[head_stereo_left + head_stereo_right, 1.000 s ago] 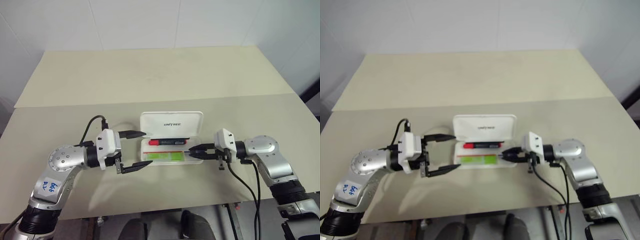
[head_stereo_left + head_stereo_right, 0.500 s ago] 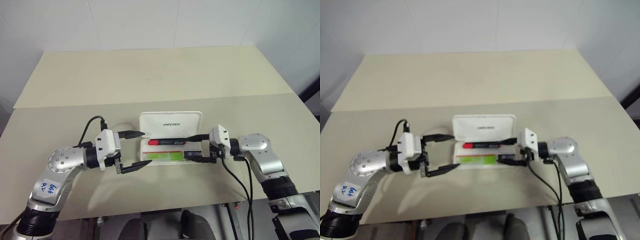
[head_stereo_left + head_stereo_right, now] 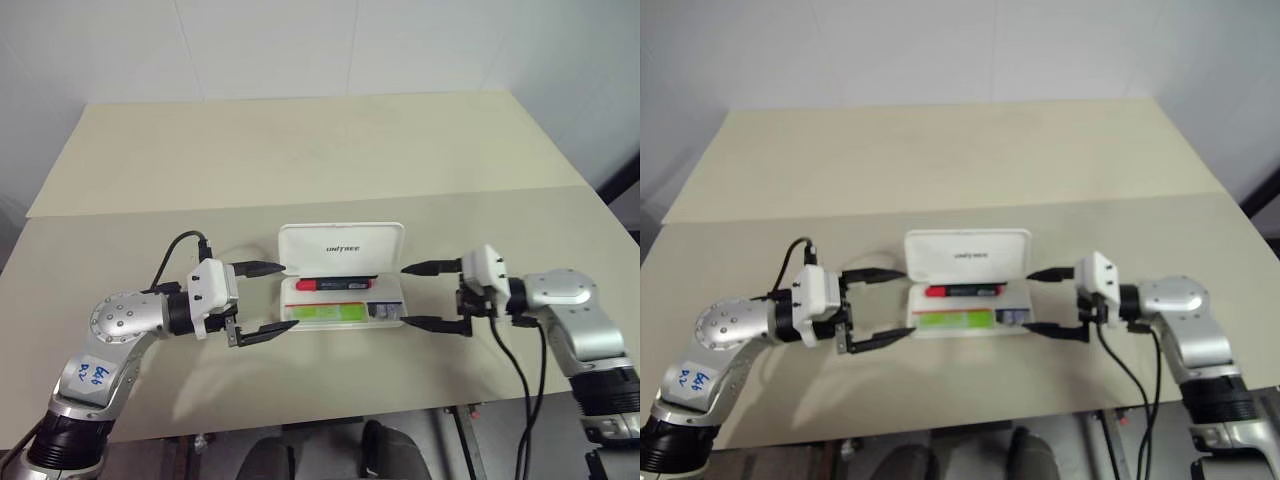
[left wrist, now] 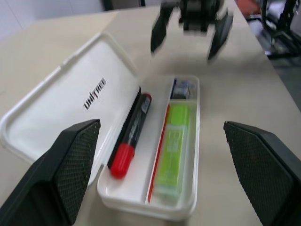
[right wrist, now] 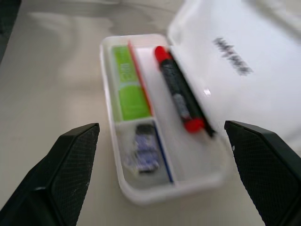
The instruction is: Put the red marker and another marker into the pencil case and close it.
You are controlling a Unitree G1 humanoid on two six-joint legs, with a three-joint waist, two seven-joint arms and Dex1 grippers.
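Note:
The white pencil case [image 3: 300,245] lies open at mid-table, lid folded back with dark lettering. In its tray, the red marker [image 3: 335,284] rests along the far compartment and the light-green highlighter [image 3: 328,314] along the near one. My left gripper [image 3: 288,297] is open at the case's left end, one finger by the lid hinge and one by the tray's near corner. My right gripper [image 3: 407,296] is open and empty just off the case's right end. The left wrist view shows the marker [image 4: 131,136] and highlighter [image 4: 174,150] side by side.
A small purple-grey stub [image 3: 385,311] lies in the right end compartment of the tray, also seen as the stub [image 5: 143,150] in the right wrist view. The table [image 3: 300,150] is beige, with a seam across it behind the case and its front edge nearer me than both grippers.
My right gripper went from shut at the case's right end to open, and drew back to the right. The purple-grey stub now lies in the tray. My left gripper stayed put.

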